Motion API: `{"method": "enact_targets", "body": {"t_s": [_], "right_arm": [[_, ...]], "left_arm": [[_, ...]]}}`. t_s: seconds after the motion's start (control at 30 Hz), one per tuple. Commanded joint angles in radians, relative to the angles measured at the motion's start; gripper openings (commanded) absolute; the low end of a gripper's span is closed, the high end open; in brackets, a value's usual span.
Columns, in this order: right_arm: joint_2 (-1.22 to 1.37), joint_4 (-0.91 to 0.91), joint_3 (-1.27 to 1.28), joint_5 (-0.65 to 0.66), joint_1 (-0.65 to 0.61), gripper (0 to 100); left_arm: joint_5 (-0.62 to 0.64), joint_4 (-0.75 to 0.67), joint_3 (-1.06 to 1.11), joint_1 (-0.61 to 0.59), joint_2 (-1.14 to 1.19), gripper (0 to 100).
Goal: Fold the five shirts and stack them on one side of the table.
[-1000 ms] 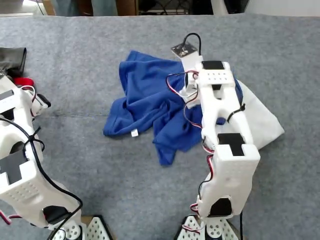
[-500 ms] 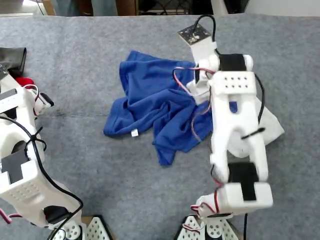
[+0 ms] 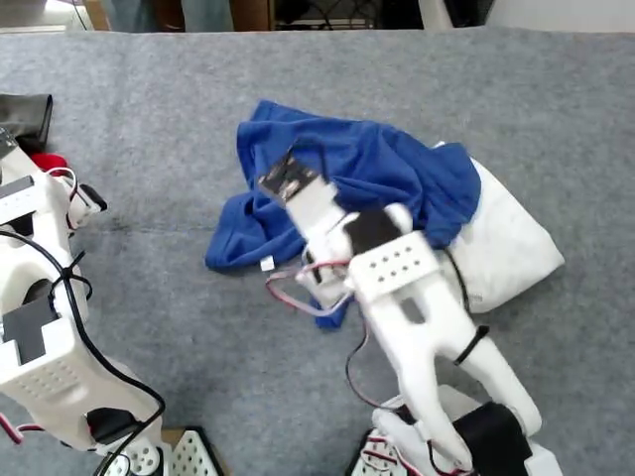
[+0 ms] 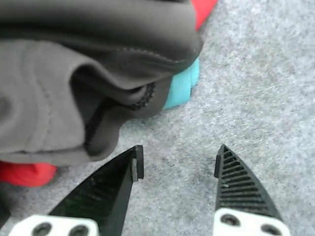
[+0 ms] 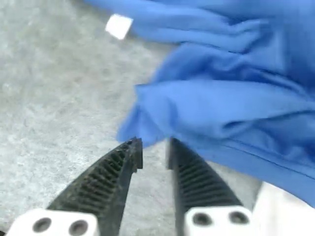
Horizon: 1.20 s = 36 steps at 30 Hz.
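Note:
A crumpled blue shirt [image 3: 377,174] lies mid-table, partly over a white shirt [image 3: 506,248] to its right. My right arm [image 3: 397,288] leans across the blue shirt's near edge. In the right wrist view my right gripper [image 5: 153,146] hovers low over the felt, open by a narrow gap with nothing in it, its tips just short of a blue shirt [image 5: 236,113] fold. My left gripper [image 4: 179,160] is open over bare felt beside a stack with a dark grey shirt [image 4: 74,73] over a teal shirt [image 4: 182,88] and a red shirt [image 4: 24,172].
A white tag [image 3: 266,264] marks the blue shirt's near left hem. The stack's black shirt [image 3: 25,119] and red shirt [image 3: 45,162] sit at the far left edge by my left arm [image 3: 40,327]. Grey felt [image 3: 149,79] covers the table.
My right arm has swung from the far right side of the blue shirt across to its near left edge and risen a little. The left arm has stayed put.

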Motion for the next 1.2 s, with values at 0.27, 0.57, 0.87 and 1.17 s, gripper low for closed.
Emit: {"method": "enact_targets", "body": {"t_s": [0.27,0.57,0.87,1.17], "right_arm": [[-0.031,-0.120,0.076,-0.107,-0.204,5.3],[0.058,-0.124,0.067,-0.110,-0.100,5.3],[0.278,-0.101,-0.090,-0.183,-0.137,5.3],[0.291,-0.069,-0.087,-0.203,-0.183,5.7]], "left_arm": [[-0.025,0.000,-0.045,0.015,-0.005,25],[-0.037,-0.002,-0.042,0.013,-0.005,25],[-0.037,-0.002,-0.045,0.013,-0.005,25],[-0.038,-0.034,-0.038,0.015,-0.005,25]]}}
